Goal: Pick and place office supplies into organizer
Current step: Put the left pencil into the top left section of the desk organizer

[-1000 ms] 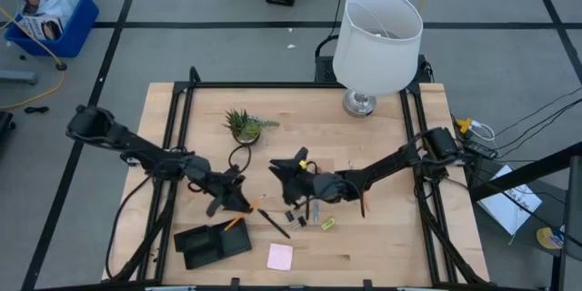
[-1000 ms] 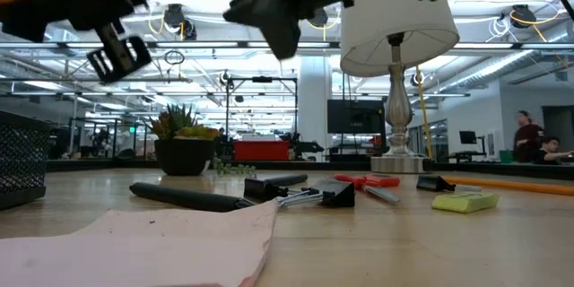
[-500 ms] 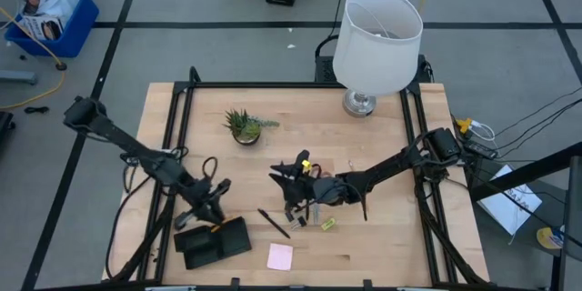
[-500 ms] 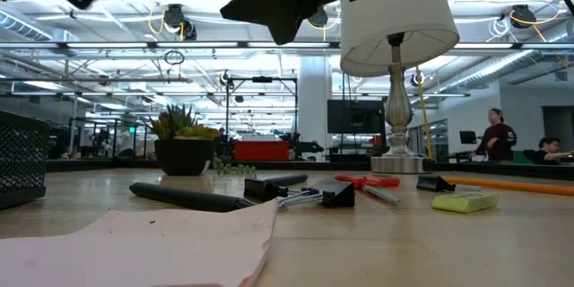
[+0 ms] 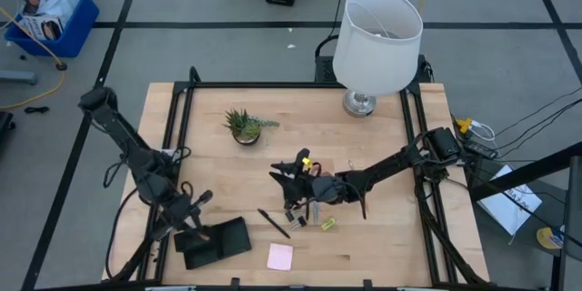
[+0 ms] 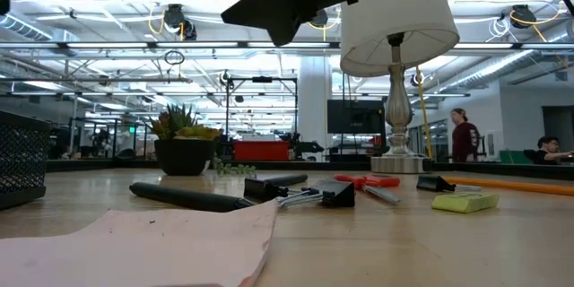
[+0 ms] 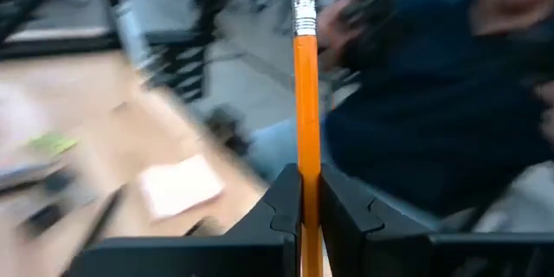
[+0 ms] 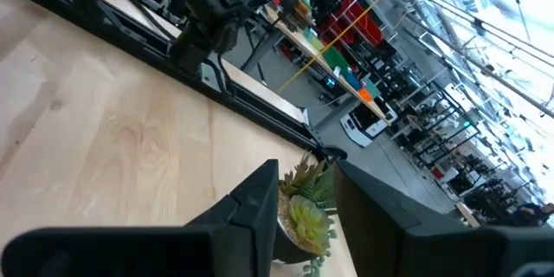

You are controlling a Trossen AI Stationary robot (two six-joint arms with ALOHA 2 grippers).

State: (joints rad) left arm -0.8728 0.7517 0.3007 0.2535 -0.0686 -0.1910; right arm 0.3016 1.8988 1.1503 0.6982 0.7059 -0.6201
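Orange pencil is being pinched upright by the left gripper above the black organizer. Right gripper, fingers parted and empty, is being held over the clips mid-table.

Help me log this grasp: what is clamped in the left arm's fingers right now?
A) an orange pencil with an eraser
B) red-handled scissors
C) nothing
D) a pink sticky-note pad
A: in the left wrist view, the left gripper pinches an upright orange pencil, eraser end up.
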